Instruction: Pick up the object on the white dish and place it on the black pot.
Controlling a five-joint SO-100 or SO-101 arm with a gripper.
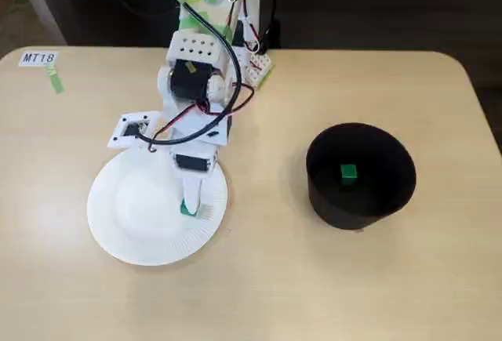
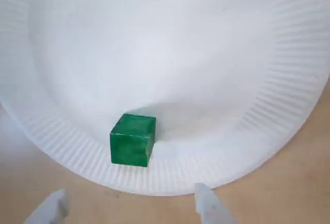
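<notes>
Claw (image 2: 131,211) spread wide, empty, poised just above the green cube (image 2: 132,139) at the ribbed rim of the white dish (image 2: 289,80); lower straight, centring the cube between the tips before closing.

I note a white dish (image 2: 289,80) with a finely ribbed rim; on it, a solid green cube (image 2: 132,140). Matte black pot (image 1: 360,175), second green cube (image 1: 348,172) inside. Pale tan tabletop (image 1: 376,278). White arm (image 1: 196,67) with lime-green tape, pincer (image 2: 131,208) tips whitish.
</notes>
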